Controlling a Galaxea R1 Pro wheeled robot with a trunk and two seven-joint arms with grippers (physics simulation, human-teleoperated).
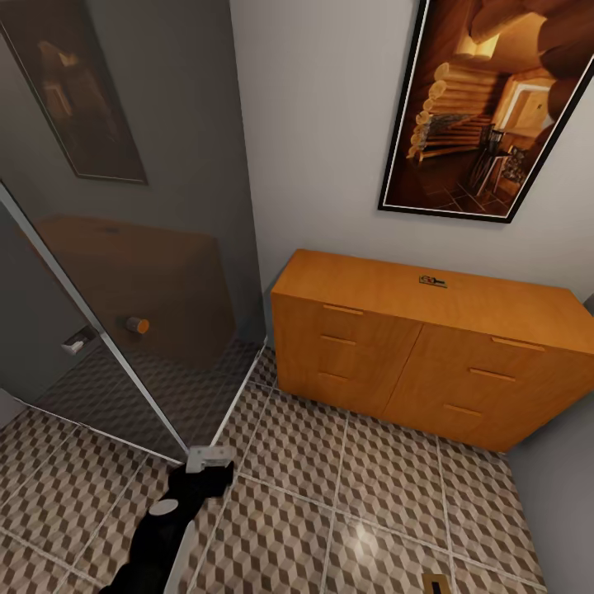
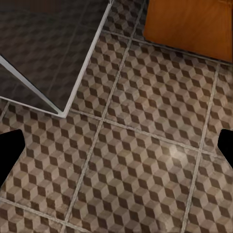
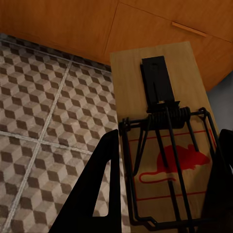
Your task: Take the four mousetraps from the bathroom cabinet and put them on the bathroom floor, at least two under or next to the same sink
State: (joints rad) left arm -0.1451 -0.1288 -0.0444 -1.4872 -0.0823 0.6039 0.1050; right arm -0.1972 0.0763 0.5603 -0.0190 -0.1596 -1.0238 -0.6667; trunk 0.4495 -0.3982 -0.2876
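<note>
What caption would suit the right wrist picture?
Right gripper holding a mousetrap above the tiled bathroom floor, near the cabinet.

One mousetrap [image 3: 162,136], a pale wooden board with a black wire spring, a black plate and a red mouse print, sits between the right gripper's [image 3: 160,194] dark jaws above the bathroom floor [image 3: 43,126] of cube-patterned tiles. Another mousetrap [image 1: 431,281] lies flat on the top of the cabinet [image 1: 396,355], an orange-brown chest with closed drawer fronts, at about three o'clock in the head view. A small part of the held mousetrap [image 1: 435,584] shows above the tiles at five o'clock
</note>
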